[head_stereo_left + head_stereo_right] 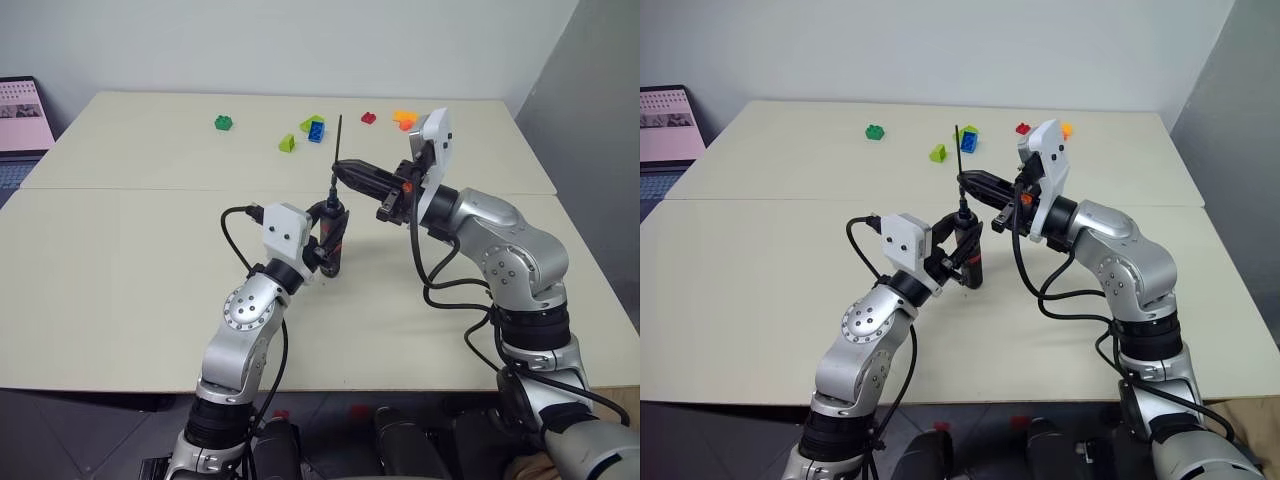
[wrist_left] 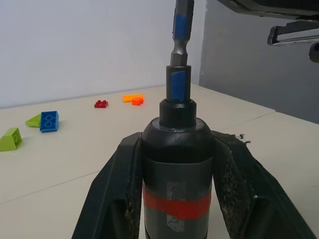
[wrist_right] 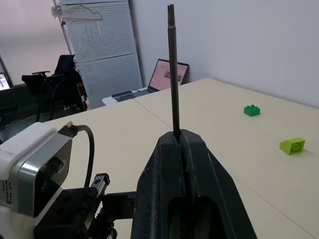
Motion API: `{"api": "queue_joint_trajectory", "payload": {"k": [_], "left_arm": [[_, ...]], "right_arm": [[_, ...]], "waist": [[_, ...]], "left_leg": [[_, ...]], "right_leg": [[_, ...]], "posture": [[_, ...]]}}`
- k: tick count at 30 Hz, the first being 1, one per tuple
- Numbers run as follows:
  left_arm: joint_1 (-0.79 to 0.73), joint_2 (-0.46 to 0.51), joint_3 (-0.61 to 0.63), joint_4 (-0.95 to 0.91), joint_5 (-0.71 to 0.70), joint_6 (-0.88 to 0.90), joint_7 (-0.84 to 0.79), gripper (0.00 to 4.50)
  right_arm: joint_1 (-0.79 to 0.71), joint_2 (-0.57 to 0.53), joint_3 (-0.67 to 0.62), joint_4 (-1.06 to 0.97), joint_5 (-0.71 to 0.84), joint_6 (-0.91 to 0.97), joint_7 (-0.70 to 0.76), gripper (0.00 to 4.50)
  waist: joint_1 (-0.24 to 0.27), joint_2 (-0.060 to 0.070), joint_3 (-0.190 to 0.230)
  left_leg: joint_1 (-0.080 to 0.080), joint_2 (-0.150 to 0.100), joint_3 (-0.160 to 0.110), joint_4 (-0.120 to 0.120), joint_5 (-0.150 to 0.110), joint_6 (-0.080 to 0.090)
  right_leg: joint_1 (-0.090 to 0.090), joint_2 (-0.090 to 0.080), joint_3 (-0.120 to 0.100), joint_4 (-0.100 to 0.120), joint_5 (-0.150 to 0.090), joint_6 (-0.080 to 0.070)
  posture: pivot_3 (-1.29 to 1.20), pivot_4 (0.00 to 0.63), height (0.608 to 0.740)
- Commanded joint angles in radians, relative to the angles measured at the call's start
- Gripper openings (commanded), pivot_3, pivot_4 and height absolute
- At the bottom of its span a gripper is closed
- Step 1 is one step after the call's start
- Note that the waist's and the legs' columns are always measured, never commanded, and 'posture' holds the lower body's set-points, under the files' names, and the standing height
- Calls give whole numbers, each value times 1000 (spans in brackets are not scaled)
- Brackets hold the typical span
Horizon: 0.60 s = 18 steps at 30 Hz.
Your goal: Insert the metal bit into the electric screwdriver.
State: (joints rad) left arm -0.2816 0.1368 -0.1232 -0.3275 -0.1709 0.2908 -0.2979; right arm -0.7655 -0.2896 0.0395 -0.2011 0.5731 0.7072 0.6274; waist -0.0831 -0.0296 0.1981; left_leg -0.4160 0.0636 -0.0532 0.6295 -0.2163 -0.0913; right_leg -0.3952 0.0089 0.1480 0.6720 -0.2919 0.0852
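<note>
My left gripper (image 1: pixel 328 243) is shut on the electric screwdriver (image 1: pixel 334 232), a black pen-shaped body with a red band (image 2: pixel 177 206), held upright above the table's middle. The metal bit (image 1: pixel 338 140) stands straight up from the screwdriver's tip. In the left wrist view its blue-marked lower end (image 2: pixel 178 82) sits in the tip's collar. My right gripper (image 1: pixel 345 171) reaches in from the right and is shut on the bit partway up. In the right wrist view the thin rod (image 3: pixel 173 69) rises from between the closed fingers (image 3: pixel 164 164).
Toy bricks lie along the table's far side: green (image 1: pixel 223 122), lime (image 1: pixel 287 143), blue (image 1: pixel 316 130), red (image 1: pixel 369 117) and orange (image 1: pixel 404 119). A laptop (image 1: pixel 20 120) stands off the table's far left corner. A seam (image 1: pixel 150 189) crosses the tabletop.
</note>
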Motion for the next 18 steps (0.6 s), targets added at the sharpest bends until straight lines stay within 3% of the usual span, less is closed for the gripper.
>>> {"api": "queue_joint_trajectory", "payload": {"k": [1, 18], "left_arm": [[7, 7, -1, -25, 9, -11, -1, 1611], [19, 18, -23, -31, 21, -39, -17, 1611]], "right_arm": [[-6, -5, -15, -39, 15, -5, 2, 0], [-46, -66, 37, -42, 13, 91, 37, 0]], "waist": [[0, 0, 0], [0, 0, 0]], "left_leg": [[0, 0, 0, 0, 0, 0], [0, 0, 0, 0, 0, 0]], "right_leg": [[0, 0, 0, 0, 0, 0], [0, 0, 0, 0, 0, 0]], "posture": [[0, 150, 740], [0, 150, 740]]}}
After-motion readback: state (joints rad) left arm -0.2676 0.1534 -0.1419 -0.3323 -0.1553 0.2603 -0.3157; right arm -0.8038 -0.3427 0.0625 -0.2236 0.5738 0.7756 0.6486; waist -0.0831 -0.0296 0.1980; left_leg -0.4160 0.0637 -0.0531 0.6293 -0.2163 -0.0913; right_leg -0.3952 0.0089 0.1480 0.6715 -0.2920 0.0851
